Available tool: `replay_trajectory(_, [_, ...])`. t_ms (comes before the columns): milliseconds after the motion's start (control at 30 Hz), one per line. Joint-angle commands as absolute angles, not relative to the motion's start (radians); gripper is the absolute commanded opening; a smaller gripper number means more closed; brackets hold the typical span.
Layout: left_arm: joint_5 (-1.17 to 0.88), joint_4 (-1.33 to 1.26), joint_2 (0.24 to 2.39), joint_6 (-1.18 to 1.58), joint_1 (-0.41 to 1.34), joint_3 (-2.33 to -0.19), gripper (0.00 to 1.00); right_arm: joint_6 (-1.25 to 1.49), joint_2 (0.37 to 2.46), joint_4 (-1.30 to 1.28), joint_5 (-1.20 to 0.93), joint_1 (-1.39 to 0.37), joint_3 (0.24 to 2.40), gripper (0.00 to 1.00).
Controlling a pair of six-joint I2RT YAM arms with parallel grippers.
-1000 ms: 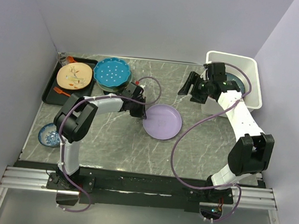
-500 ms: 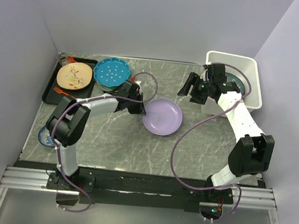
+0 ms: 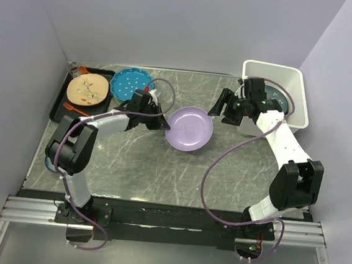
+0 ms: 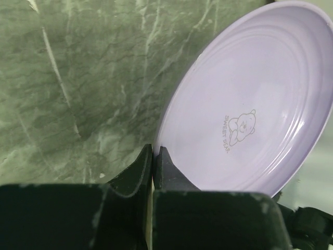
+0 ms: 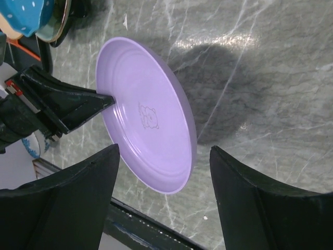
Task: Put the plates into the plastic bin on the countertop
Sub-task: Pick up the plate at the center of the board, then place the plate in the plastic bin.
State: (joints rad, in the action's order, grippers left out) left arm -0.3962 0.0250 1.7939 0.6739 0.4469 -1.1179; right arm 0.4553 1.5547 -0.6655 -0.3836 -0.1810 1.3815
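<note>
A lavender plate hangs tilted above the countertop, and my left gripper is shut on its left rim. The left wrist view shows the jaws pinched on the edge of the lavender plate. My right gripper stands open just right of the plate and faces it; in the right wrist view the lavender plate sits between and beyond the spread fingers. The white plastic bin stands at the far right with a dark plate inside. A teal dotted plate tops a stack at the far left.
A black tray at the far left carries a cream plate and orange bits. Walls close in the left, back and right sides. The right arm reaches along the front of the bin.
My left gripper has lifted the lavender plate and carried it slightly away from the near side. The right gripper has hardly moved.
</note>
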Motion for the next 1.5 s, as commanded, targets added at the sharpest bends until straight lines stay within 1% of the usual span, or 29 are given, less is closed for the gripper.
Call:
replay_trajectory(0, [-0.494,-0.074,1.738,0.71,0.437,-1.108,0.01,0.454,1.513,-0.615,-0.426,-0.189,1.356,0.75])
replay_trajectory(167, [-0.534,-0.113,1.735,0.733,0.431,-1.1,0.01,0.459,1.519,-0.592,-0.457,-0.193,1.327,0.7])
replay_trajectory(200, [-0.535,-0.112,1.733,0.733,0.431,-1.101,0.01,0.459,1.52,-0.588,-0.471,-0.195,1.324,0.67])
replay_trajectory(367, [-0.551,-0.123,1.724,0.736,0.43,-1.103,0.01,0.46,1.546,-0.58,-0.486,-0.209,1.319,0.63])
replay_trajectory(433, [-0.557,-0.126,1.721,0.739,0.43,-1.104,0.01,0.46,1.552,-0.577,-0.5,-0.21,1.319,0.59])
replay_trajectory(567, [-0.558,-0.121,1.72,0.736,0.43,-1.108,0.01,0.459,1.569,-0.575,-0.514,-0.219,1.324,0.47])
replay_trajectory(600, [-0.56,-0.121,1.718,0.735,0.43,-1.108,0.01,0.459,1.572,-0.577,-0.517,-0.219,1.325,0.41])
replay_trajectory(733, [-0.563,-0.111,1.717,0.732,0.43,-1.111,0.01,0.456,1.585,-0.572,-0.526,-0.221,1.324,0.29])
replay_trajectory(767, [-0.561,-0.107,1.717,0.73,0.43,-1.115,0.01,0.454,1.586,-0.572,-0.529,-0.222,1.324,0.22])
replay_trajectory(833, [-0.563,-0.106,1.715,0.73,0.43,-1.117,0.01,0.454,1.588,-0.569,-0.531,-0.221,1.322,0.14])
replay_trajectory(867, [-0.56,-0.104,1.712,0.729,0.43,-1.117,0.01,0.454,1.588,-0.569,-0.529,-0.222,1.322,0.08])
replay_trajectory(1000, [-0.54,-0.065,1.71,0.709,0.43,-1.134,0.01,0.453,1.588,-0.583,-0.512,-0.222,1.339,0.04])
replay_trajectory(1167, [-0.505,-0.011,1.706,0.683,0.428,-1.163,0.09,0.446,1.586,-0.594,-0.506,-0.224,1.356,0.02])
replay_trajectory(1200, [-0.494,-0.002,1.704,0.677,0.429,-1.167,0.13,0.448,1.585,-0.592,-0.503,-0.222,1.353,0.02])
replay_trajectory(1267, [-0.488,-0.002,1.698,0.675,0.43,-1.169,0.18,0.448,1.586,-0.588,-0.503,-0.222,1.35,0.02])
replay_trajectory(1300, [-0.483,-0.002,1.695,0.67,0.43,-1.169,0.25,0.448,1.585,-0.586,-0.503,-0.222,1.344,0.01])
replay_trajectory(1367, [-0.476,0.029,1.692,0.664,0.43,-1.172,0.33,0.449,1.583,-0.58,-0.506,-0.222,1.338,0.01])
replay_trajectory(1400, [-0.471,0.038,1.69,0.66,0.43,-1.173,0.39,0.449,1.58,-0.577,-0.506,-0.224,1.33,0.01])
replay_trajectory(1467, [-0.463,0.043,1.681,0.655,0.43,-1.17,0.44,0.451,1.577,-0.571,-0.508,-0.221,1.324,0.01])
